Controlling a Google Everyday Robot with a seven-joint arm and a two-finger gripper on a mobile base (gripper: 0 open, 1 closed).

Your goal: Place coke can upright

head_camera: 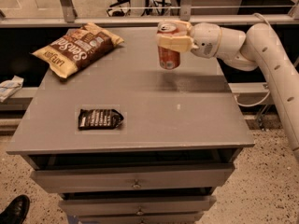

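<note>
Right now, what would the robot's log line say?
gripper above table's back right | fingers shut on coke can | held roughly upright, not yet down | also there: chip bag, black packet

One pincer gripping one coke can; one bag, one packet.
</note>
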